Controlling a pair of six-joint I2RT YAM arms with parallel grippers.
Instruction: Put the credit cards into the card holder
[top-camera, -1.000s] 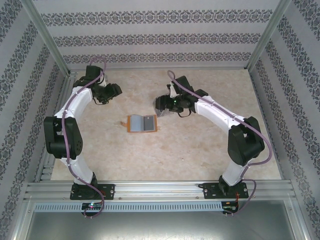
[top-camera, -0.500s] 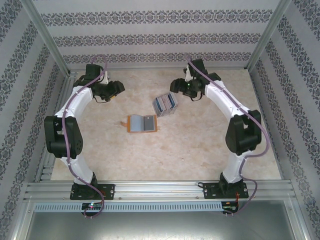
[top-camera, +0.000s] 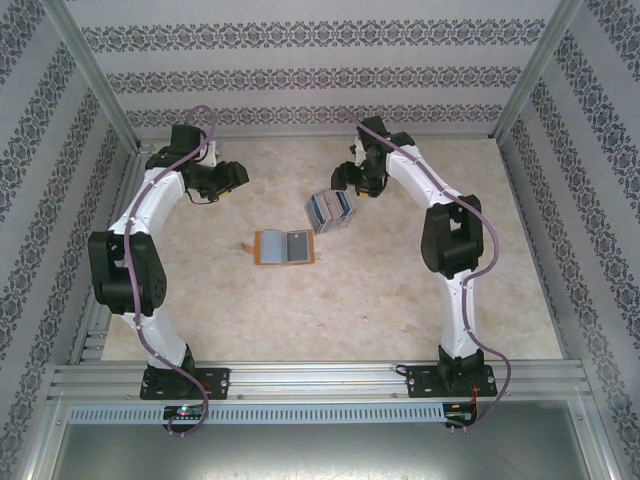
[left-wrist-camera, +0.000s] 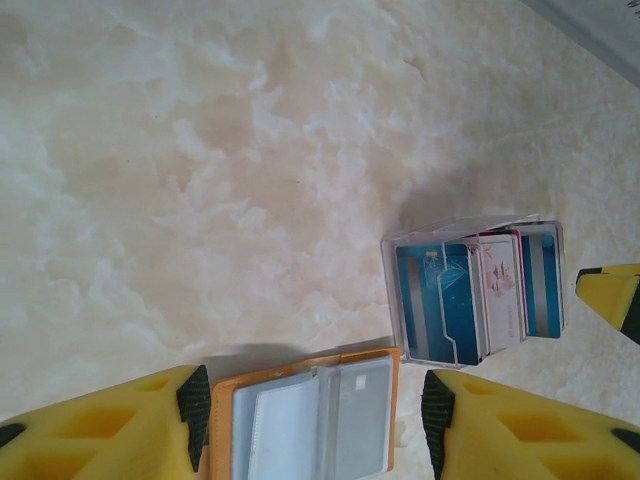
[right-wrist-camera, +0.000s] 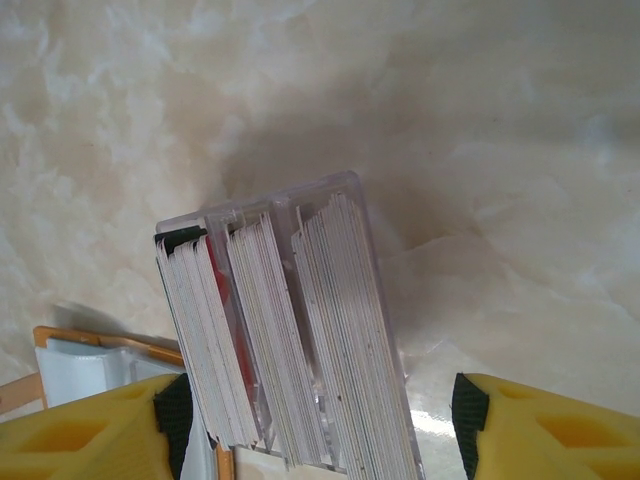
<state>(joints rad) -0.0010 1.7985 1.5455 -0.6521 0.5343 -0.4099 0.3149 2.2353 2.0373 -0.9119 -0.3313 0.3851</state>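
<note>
The credit cards (top-camera: 330, 210) stand on edge in a clear box (right-wrist-camera: 300, 200) near the middle of the tabletop (top-camera: 400, 280), just beside the open card holder (top-camera: 285, 247). The right gripper (top-camera: 352, 186) hovers just beyond them, apart, its jaws wide and empty. The left gripper (top-camera: 232, 180) hangs well apart to the left, also parted and holding nothing.

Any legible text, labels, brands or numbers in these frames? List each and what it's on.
No text is readable.
credit cards in the clear box: faces are printed, but too blurred to read.
card holder: no marking visible.
</note>
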